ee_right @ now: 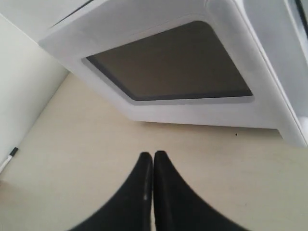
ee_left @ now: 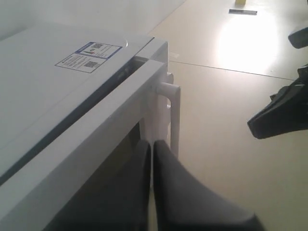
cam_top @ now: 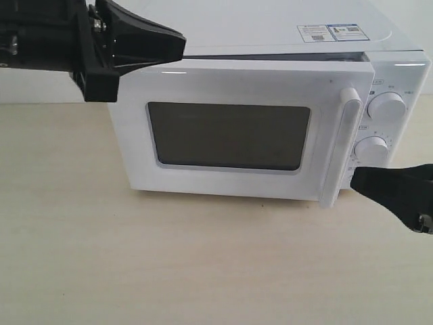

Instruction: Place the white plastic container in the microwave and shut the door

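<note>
Heads up: you had door [cam_top: 230,81] of microwave [cam_top: 270,34] nearly shut, thin gap along top edge, so prob not latched. White plastic container nowhere in sight; window dark, couldn't tell if it was inside. Left pincer [ee_left: 150,147] was closed, empty, by door's top corner opposite handle [cam_top: 345,135]; contact unclear. Right pincer [ee_right: 153,156] was closed, empty, low over tabletop [cam_top: 135,257] near handle. Risks imo: pushing far from handle = weak leverage, door left ajar; hard shove could slide whole unit; right pincer could clip handle.

text: none legible | microwave [cam_top: 257,27] top sticker [cam_top: 329,32]: QR codes, print too small | markings by knobs [cam_top: 387,105]: blurred
</note>
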{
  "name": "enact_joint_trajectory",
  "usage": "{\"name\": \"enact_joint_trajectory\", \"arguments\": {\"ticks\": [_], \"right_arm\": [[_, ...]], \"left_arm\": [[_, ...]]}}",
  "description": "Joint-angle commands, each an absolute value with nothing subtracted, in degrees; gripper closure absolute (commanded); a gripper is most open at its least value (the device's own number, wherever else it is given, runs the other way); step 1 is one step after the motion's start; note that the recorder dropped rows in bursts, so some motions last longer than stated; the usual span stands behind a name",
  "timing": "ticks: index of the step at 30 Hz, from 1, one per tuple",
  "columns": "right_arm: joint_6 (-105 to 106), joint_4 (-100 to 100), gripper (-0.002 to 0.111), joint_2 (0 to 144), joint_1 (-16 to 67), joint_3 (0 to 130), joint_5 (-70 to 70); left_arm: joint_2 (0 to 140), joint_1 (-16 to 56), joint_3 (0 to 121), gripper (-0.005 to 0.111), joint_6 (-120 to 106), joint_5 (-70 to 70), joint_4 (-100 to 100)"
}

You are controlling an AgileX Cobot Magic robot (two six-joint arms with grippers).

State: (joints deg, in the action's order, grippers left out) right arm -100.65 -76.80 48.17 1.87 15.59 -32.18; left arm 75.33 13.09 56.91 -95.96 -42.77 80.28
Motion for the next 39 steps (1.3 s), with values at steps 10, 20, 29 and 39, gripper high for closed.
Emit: {"name": "enact_joint_trajectory", "arguments": {"ticks": [10,20,29,39], "right_arm": [[-119.95,-99.95,0.108,48.06,1.85,34.68,-40.11],[-120.21,-95.52,0.108,47.42,1.85,34.25,-46.90],[-106.29,-69.62,0.108,47.16,1.85,22.99,-36.88],[-95.55,-58.30,0.108,47.16,1.85,16.08,-46.14]], "left_arm": [[71.63,13.29,57.27,0.103,-84.58,-45.20,73.24],[71.63,13.29,57.27,0.103,-84.58,-43.72,72.15],[71.63,13.29,57.27,0.103,-84.58,-43.45,72.15],[71.63,13.29,57.27,0.103,-84.58,-43.45,72.15]]}}
